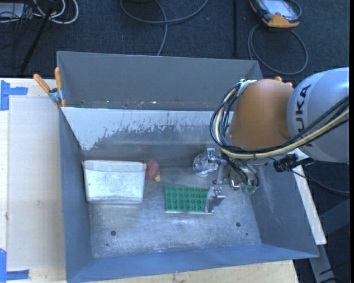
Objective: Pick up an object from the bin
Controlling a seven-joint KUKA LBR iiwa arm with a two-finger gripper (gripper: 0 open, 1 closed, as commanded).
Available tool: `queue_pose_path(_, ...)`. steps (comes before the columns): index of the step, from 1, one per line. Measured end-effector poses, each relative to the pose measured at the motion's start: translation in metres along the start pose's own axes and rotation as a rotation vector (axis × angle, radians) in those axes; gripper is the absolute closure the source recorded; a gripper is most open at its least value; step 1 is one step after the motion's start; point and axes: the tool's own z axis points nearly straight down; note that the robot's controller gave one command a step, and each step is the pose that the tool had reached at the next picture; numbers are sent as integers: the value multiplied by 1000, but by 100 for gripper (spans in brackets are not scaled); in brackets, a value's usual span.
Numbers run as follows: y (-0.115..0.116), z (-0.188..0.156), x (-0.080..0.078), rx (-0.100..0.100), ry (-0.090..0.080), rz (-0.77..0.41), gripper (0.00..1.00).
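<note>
Looking down into the grey bin [76,229] from my station, I see the arm [321,114] reaching in from the right, with its orange cover [259,114] and a bundle of cables [222,122] hanging over the right half of the floor. Below the cover the metal gripper [215,197] points down and to the left, and its tip sits at the right end of a flat green studded plate [186,198]. That plate lies flat on the floor a little right of the middle, toward the near side, with its long edge running left to right. From this angle I cannot tell whether the tool is wide or narrow, nor whether it is touching the plate or just above it, and I see nothing held in it. To the left of the plate, apart from it, a white rectangular tub [114,181] rests on the floor in the left half of the bin. Just beside the tub's far right corner lies a small pinkish-red object [153,170], too small for me to say what it is. The plate is the nearest thing to the gripper. The tub and the small object are well to its left.
</note>
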Motion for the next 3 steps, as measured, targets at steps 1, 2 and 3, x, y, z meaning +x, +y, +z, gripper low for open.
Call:
queue_pose_path(1,-36,61,-45,-6,-15,57,0)
queue_pose_path(2,-39,58,-51,-2,-38,60,100)
queue_pose_path(3,-22,-71,-46,0,-11,53,100)
